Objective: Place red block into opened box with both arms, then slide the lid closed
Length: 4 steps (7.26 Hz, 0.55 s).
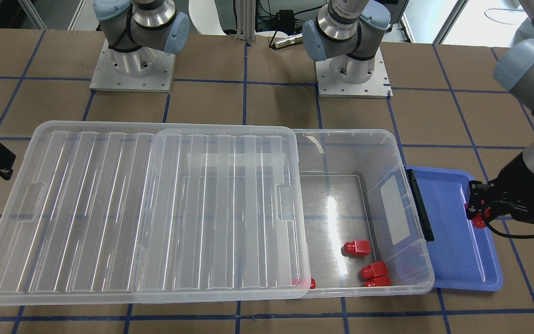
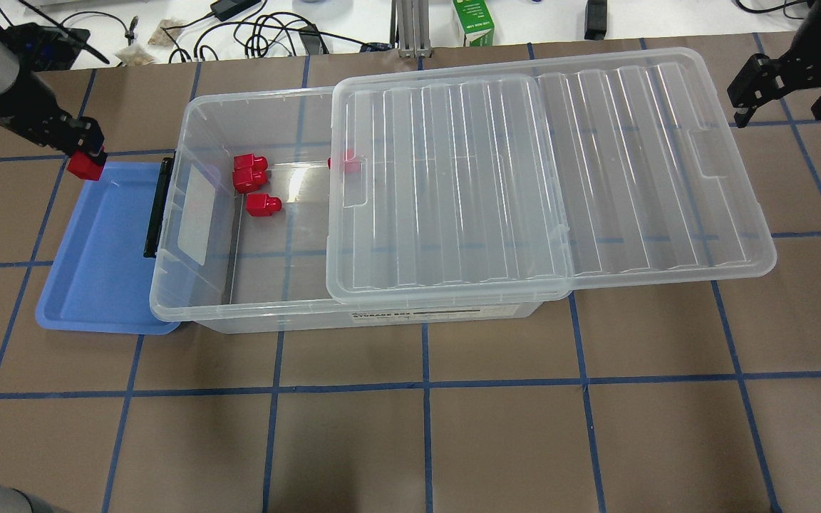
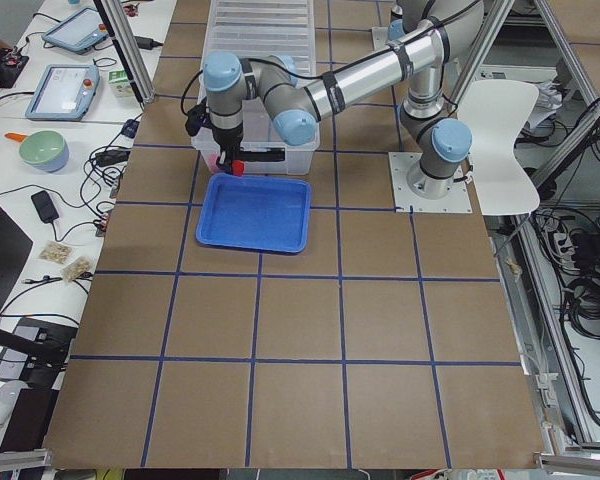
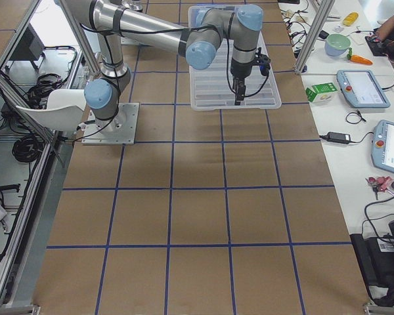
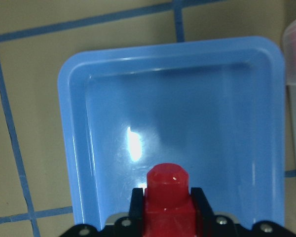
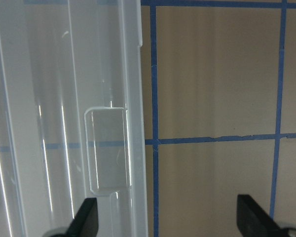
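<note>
My left gripper [image 2: 83, 151] is shut on a red block [image 2: 85, 167] and holds it over the far corner of the blue tray [image 2: 104, 271], left of the box. In the left wrist view the red block [image 5: 167, 197] sits between the black fingers with its stub pointing out. The clear box [image 2: 254, 101] stands open at its left end, and several red blocks [image 2: 249, 177] lie inside. The lid [image 2: 546, 171] covers the box's right part and overhangs to the right. My right gripper [image 2: 785, 100] hangs open by the lid's far right end, with the lid's notch [image 6: 107, 150] beside one finger.
The box's black latch [image 2: 157, 208] and white label face the tray. Cables and a green carton [image 2: 473, 21] lie beyond the table's far edge. The arm bases [image 1: 132, 69] stand at the robot's side. The near half of the table shows brown surface with blue tape lines.
</note>
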{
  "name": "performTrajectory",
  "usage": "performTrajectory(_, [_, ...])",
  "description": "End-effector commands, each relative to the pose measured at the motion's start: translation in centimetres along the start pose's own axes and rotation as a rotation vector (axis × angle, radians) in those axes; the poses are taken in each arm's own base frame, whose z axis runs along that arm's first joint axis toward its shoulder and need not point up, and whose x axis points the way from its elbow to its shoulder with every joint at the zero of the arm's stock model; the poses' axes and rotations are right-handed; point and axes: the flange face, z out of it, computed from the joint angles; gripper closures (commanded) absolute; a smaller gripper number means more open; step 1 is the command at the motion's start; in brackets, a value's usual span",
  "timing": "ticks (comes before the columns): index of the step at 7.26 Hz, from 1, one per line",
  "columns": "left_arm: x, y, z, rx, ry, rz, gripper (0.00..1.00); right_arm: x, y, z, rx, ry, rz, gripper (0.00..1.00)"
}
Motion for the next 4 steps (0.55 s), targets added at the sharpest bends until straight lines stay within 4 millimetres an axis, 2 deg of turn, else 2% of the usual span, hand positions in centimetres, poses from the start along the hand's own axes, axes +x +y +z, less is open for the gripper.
performTrajectory(1, [10.4, -1.3, -1.8, 0.0, 0.014, -0.039, 1.0, -0.1, -0.3, 0.2, -0.002, -0.002, -0.002, 0.0])
performTrajectory(2, [13.8, -0.8, -0.3, -0.024, 0.028, -0.066, 1.0, -0.1, -0.2, 0.3, -0.005, -0.001, -0.002, 0.0])
performTrajectory(3, [16.9, 0.2, 2.1, -0.071, 0.045, -0.134, 1.0, -0.1, -0.3, 0.4, -0.004, -0.001, -0.002, 0.0])
performTrajectory(4, [19.4, 0.8, 5.1, -0.057, 0.038, -0.13, 1.0, 0.0, -0.3, 0.3, -0.001, 0.0, 0.0, 0.0])
